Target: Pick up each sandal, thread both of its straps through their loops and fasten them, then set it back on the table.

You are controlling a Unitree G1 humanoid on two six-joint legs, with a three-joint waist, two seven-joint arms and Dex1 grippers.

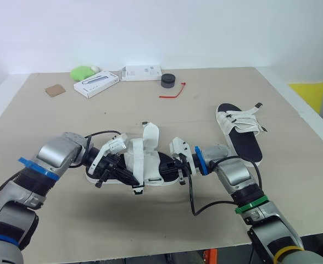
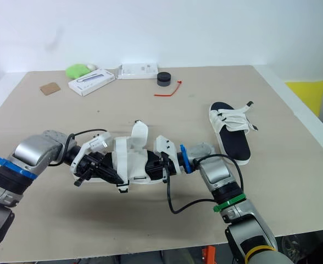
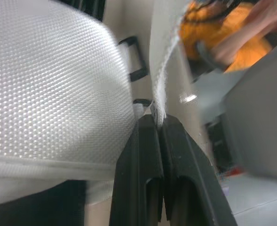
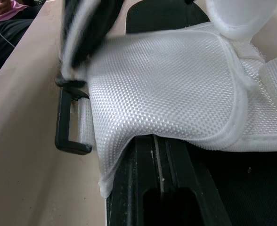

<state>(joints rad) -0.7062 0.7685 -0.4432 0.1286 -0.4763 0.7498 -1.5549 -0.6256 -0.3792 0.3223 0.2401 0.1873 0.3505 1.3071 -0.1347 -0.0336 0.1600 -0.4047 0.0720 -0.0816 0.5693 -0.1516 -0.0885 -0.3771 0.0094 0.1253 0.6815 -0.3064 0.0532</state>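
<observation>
From here it looks to me like a lab test room: a plain beige worktop [image 1: 205, 110] against a bare white wall [image 1: 178, 33], strewn with a white box [image 1: 96, 84], a black puck [image 1: 168, 80], a red tie [image 1: 173, 92].

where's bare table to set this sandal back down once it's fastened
Widest bare stretch: mid-table, between the held sandal and the red tie. Also left side in front of the brown card, and the far right corner beyond the second sandal. Crowded: far edge, with white boxes, green object, black puck.
</observation>
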